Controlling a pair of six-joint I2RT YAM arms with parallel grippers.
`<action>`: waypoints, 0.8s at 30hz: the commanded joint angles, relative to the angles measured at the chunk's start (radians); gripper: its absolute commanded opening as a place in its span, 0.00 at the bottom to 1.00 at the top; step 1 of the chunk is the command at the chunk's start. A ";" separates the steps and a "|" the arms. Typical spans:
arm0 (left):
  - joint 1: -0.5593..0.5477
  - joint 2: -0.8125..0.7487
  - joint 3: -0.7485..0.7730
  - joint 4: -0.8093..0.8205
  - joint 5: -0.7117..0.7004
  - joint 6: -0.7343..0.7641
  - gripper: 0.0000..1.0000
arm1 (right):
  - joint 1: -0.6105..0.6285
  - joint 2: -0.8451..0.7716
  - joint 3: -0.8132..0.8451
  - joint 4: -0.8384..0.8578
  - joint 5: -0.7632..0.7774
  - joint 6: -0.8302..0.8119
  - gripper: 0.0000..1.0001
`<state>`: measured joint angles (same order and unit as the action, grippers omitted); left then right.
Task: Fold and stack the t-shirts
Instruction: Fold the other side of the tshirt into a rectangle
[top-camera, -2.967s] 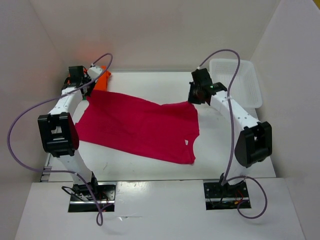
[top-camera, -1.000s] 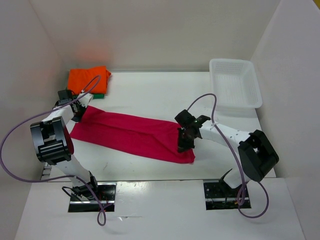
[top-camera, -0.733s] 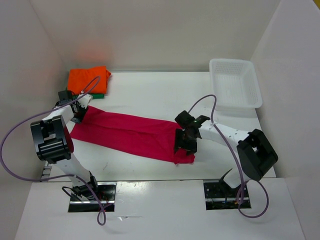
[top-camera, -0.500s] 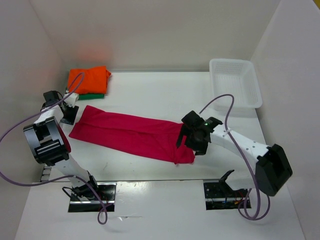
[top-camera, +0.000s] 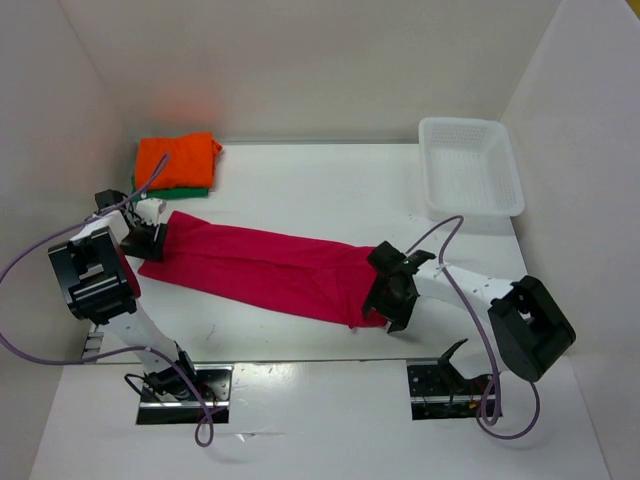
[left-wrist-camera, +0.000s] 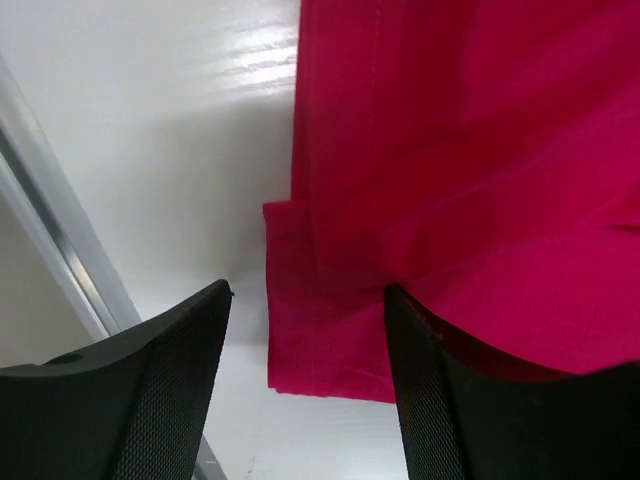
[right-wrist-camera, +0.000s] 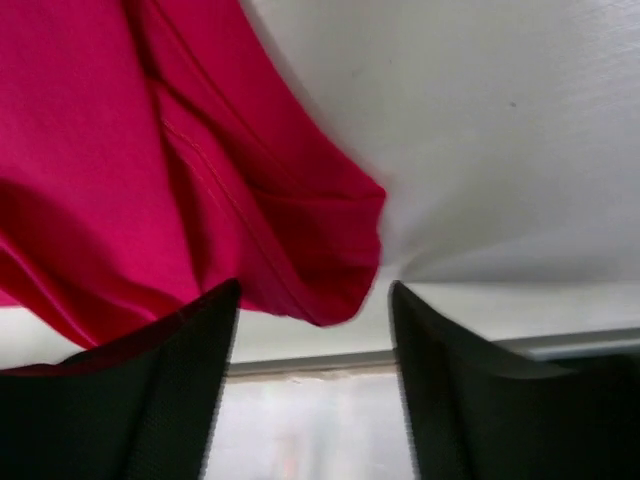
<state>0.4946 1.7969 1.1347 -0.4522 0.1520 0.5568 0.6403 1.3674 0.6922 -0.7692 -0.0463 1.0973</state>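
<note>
The magenta-red t-shirt (top-camera: 265, 272) lies folded into a long strip slanting across the table. My left gripper (top-camera: 141, 243) is low at its left end, open, with the shirt's corner (left-wrist-camera: 330, 340) lying between the fingers (left-wrist-camera: 170, 390). At the shirt's right end my right gripper (top-camera: 387, 304) is also open, and the cloth's rounded corner (right-wrist-camera: 320, 270) sits between its fingers (right-wrist-camera: 455, 390). The folded orange t-shirt (top-camera: 178, 157) rests on the green one (top-camera: 185, 189) at the back left.
A white mesh basket (top-camera: 470, 165) stands at the back right. White walls enclose the table on three sides. A metal rail (left-wrist-camera: 55, 250) runs along the table's left edge, close to the left gripper, and the front edge (right-wrist-camera: 330, 360) lies just past the right gripper.
The shirt went from held up by its back edge to a folded strip. Within the last second both grippers opened and let go of its ends. The right one shifted toward the near right corner.
</note>
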 joint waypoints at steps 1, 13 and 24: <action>0.002 0.036 -0.032 -0.023 0.001 0.005 0.70 | -0.027 0.010 -0.022 0.091 -0.035 -0.011 0.63; 0.012 -0.085 -0.119 -0.189 -0.064 0.090 0.06 | -0.100 -0.126 -0.022 -0.015 0.023 -0.008 0.00; 0.057 -0.186 -0.109 -0.401 -0.195 0.124 0.85 | -0.045 -0.145 0.009 -0.113 0.100 0.094 0.77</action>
<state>0.5133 1.6455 0.9684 -0.7647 -0.0086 0.6609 0.5713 1.2381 0.6617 -0.8005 -0.0097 1.1343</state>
